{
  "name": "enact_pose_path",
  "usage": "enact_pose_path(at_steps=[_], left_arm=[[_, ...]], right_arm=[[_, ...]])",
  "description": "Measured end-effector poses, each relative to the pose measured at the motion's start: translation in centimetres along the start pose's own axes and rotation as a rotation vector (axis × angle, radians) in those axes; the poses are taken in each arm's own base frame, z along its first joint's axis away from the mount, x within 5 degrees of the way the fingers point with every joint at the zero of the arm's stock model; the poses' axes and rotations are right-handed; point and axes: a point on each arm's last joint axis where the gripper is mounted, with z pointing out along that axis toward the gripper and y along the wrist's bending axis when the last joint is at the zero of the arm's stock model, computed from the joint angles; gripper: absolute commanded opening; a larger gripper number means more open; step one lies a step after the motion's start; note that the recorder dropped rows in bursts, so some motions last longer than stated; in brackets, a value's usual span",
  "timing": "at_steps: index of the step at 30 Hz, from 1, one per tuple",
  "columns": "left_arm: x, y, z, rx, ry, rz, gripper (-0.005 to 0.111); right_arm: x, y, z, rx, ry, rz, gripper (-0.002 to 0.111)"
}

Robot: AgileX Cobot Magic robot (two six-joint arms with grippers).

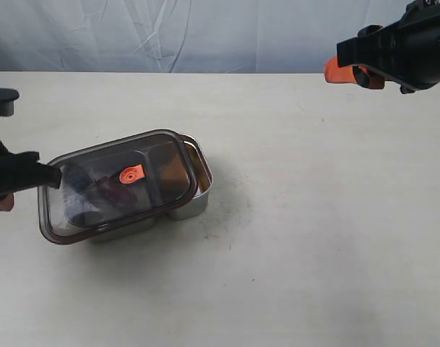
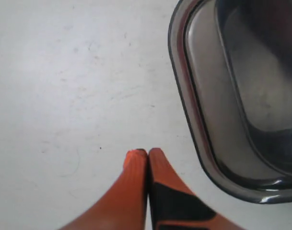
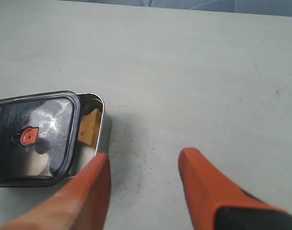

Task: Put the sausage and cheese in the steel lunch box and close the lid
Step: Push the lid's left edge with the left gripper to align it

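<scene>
The steel lunch box (image 1: pixel 203 182) sits left of the table's middle. The smoky lid (image 1: pixel 89 170) with its orange valve tab (image 1: pixel 131 174) lies on it, shifted left and not seated, so a strip of the box stays uncovered. In that strip the yellow cheese (image 3: pixel 89 127) shows beside the box rim (image 3: pixel 105 125). A dim reddish shape under the lid looks like the sausage (image 1: pixel 108 190). My left gripper (image 1: pixel 48 176) is shut at the lid's left edge; its fingertips (image 2: pixel 136 155) are pressed together, empty, beside the lid (image 2: pixel 241 96). My right gripper (image 1: pixel 353 74) hangs open, high at the far right.
The pale table (image 1: pixel 313 238) spreads right of and in front of the box. A crumpled white backdrop (image 1: pixel 205 29) closes the far edge. In the right wrist view the lid (image 3: pixel 33 139) lies beyond the open gripper (image 3: pixel 143 160).
</scene>
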Motion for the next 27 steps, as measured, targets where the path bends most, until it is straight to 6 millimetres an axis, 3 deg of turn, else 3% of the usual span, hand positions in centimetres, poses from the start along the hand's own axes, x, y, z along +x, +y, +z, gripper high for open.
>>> enact_pose_path(at_steps=[7,13,27], left_arm=[[1.9,-0.2,2.4,0.052,0.017,-0.013,0.0],[1.9,-1.0,4.3,0.099,0.018,-0.042,0.0],[1.3,-1.6,5.0,0.163,-0.017,-0.089,0.0]], right_arm=[[0.0,0.0,0.0,0.0,0.0,0.002,0.046],[0.0,0.0,0.0,0.0,0.0,0.002,0.046],[0.0,0.0,0.0,0.002,-0.001,0.002,0.046]])
